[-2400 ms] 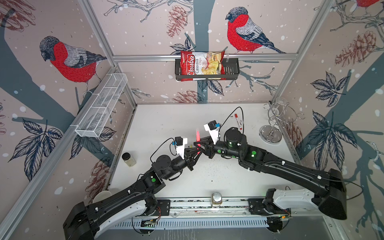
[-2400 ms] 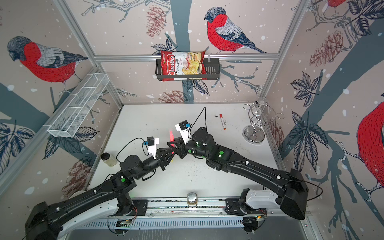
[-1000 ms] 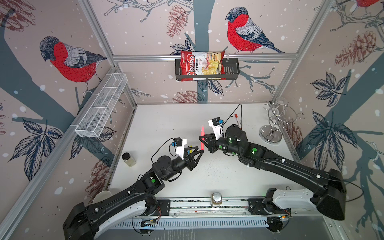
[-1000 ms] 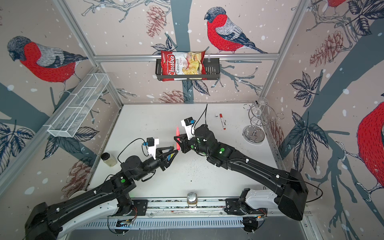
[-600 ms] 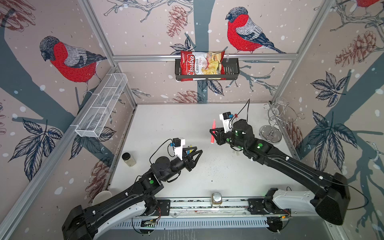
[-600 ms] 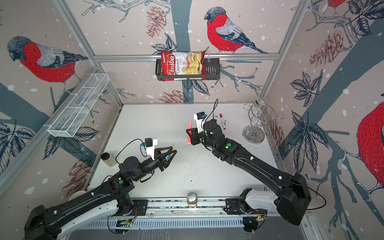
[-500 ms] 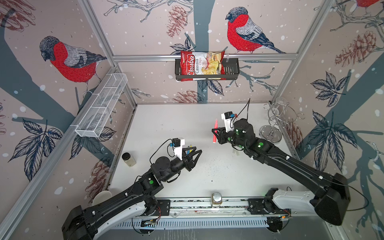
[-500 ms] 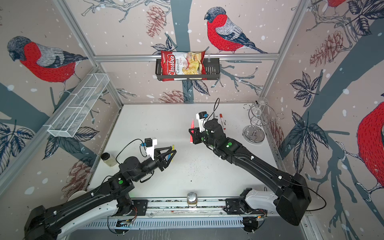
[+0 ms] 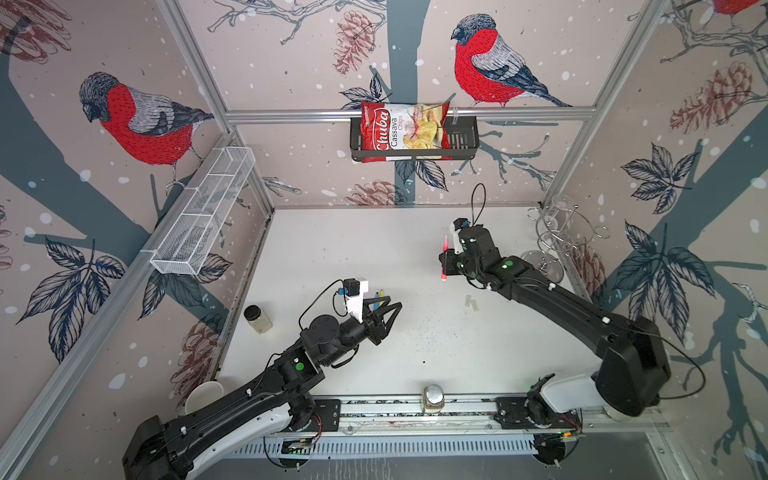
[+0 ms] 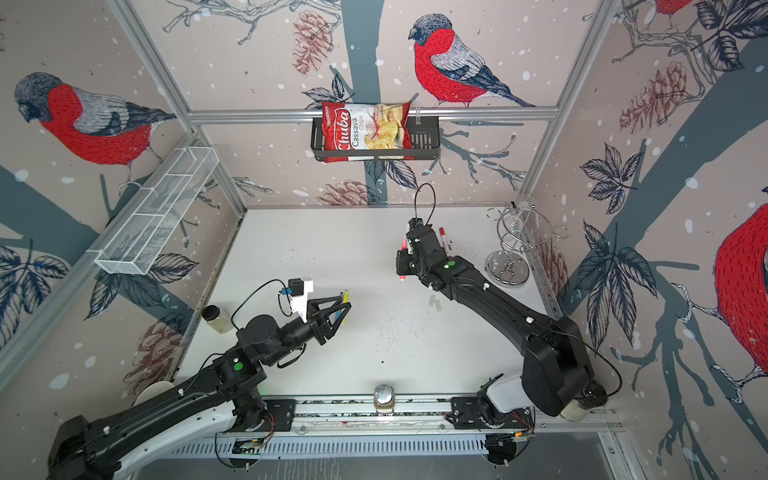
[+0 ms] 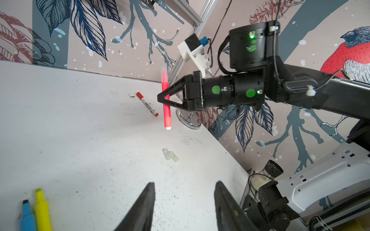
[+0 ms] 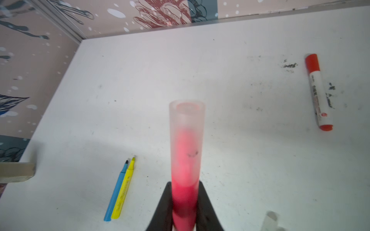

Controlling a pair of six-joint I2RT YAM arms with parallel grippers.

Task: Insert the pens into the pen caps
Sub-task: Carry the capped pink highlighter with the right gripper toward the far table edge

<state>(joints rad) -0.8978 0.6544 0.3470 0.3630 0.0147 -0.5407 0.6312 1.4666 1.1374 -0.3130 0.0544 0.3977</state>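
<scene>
My right gripper [image 12: 185, 200] is shut on the pink-red pen [image 12: 185, 160], which wears a translucent cap [image 12: 187, 118] on its far end. It holds the pen upright above the back right of the table [image 9: 444, 262]. My left gripper [image 11: 184, 183] hovers open and empty at centre left [image 10: 345, 302]. The blue pen [image 12: 116, 192] and yellow pen [image 12: 124, 190] lie side by side, uncapped, partly under the left fingers in both top views. A white pen with a red cap [image 10: 444, 237] lies near the back right. Two loose translucent caps [image 9: 471, 302] lie together under the right arm.
A small jar [image 9: 257, 319] stands by the left wall and another jar [image 9: 432, 397] on the front rail. A wire glass holder [image 9: 552, 245] fills the back right corner. A paper cup [image 9: 203, 395] sits at the front left. A mesh basket [image 9: 203, 212] hangs on the left wall.
The two grippers met at the pink-red pen in the middle earlier. The left has let go and stays there open; the right has carried the capped pen down and away to the back right.
</scene>
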